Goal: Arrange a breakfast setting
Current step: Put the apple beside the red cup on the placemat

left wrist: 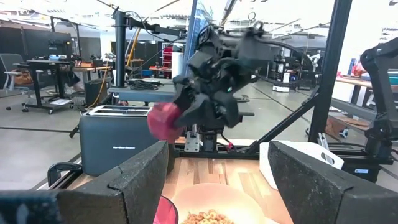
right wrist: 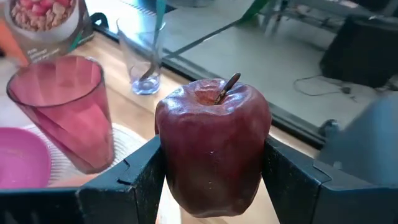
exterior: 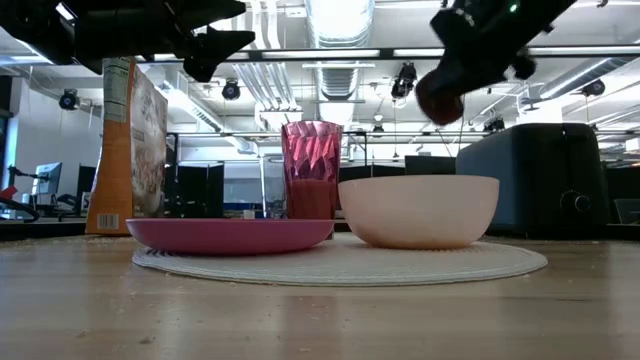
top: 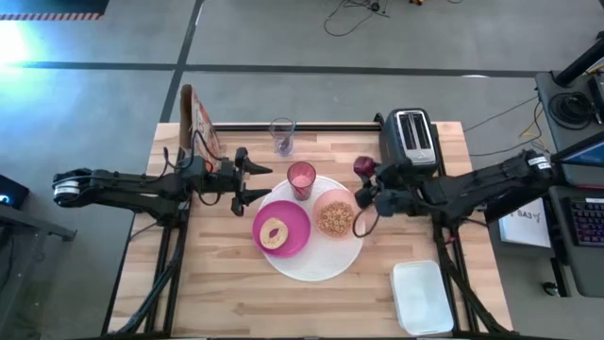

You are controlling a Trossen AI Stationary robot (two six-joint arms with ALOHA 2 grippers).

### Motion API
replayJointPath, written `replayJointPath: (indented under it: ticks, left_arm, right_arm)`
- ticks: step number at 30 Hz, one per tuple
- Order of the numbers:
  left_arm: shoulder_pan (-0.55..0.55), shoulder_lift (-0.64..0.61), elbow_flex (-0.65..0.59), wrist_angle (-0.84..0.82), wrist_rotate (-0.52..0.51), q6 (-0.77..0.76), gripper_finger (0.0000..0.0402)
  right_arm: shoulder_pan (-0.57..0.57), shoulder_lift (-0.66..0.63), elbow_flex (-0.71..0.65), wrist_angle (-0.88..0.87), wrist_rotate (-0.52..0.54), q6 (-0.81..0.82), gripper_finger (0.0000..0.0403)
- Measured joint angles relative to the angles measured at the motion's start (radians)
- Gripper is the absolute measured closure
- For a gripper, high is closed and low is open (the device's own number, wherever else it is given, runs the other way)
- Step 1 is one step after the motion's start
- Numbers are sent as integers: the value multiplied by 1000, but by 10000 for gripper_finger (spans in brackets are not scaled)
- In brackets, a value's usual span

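A big round white placemat (top: 321, 260) lies mid-table. On it rest a magenta plate (top: 293, 219) carrying a bagel (top: 275, 233), and a pale pink bowl (top: 334, 216) of cereal. A pink tumbler (top: 301, 178) stands at the white placemat's far edge. Farther back stands a clear glass (right wrist: 144, 59) with a spoon (right wrist: 150, 67) in it. My right gripper (right wrist: 211, 180) is shut on a dark red apple (right wrist: 212, 146), in the air to the right of the tumbler. My left gripper (top: 253, 182) hangs open to the left of the tumbler, holding nothing. My right gripper pinches the apple's two opposite sides (right wrist: 166, 155) between its two fingers (right wrist: 134, 180). The fingers reach in from the table's right, slanting a little downward. The apple is lifted clear of the table (exterior: 440, 97), above and beyond the bowl, with its stem (right wrist: 227, 86) in plain sight.
A black toaster (top: 411, 138) stands at the far right, just behind the apple. A cereal box (top: 198, 115) stands at the far left, and a white open container (top: 422, 296) sits near the front right. Bare wood lies along the near edge.
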Motion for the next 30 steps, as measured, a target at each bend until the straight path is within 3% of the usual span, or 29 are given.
replayJointPath:
  ticks: [6,11,17,26,30]
  left_arm:
    - [0,0,0,0,0,0,141]
    - [0,0,0,0,0,0,141]
    - [0,0,0,0,0,18,141]
    - [0,0,0,0,0,25,141]
    - [0,0,0,0,0,27,141]
  right_arm:
    - [-126,0,-139,399,-220,-250,186]
    - [-239,0,-238,627,-344,-366,186]
    - [-359,19,-352,898,-616,-479,186]
    - [-448,61,-414,1080,-942,-621,186]
    - [-453,102,-414,1148,-993,-653,186]
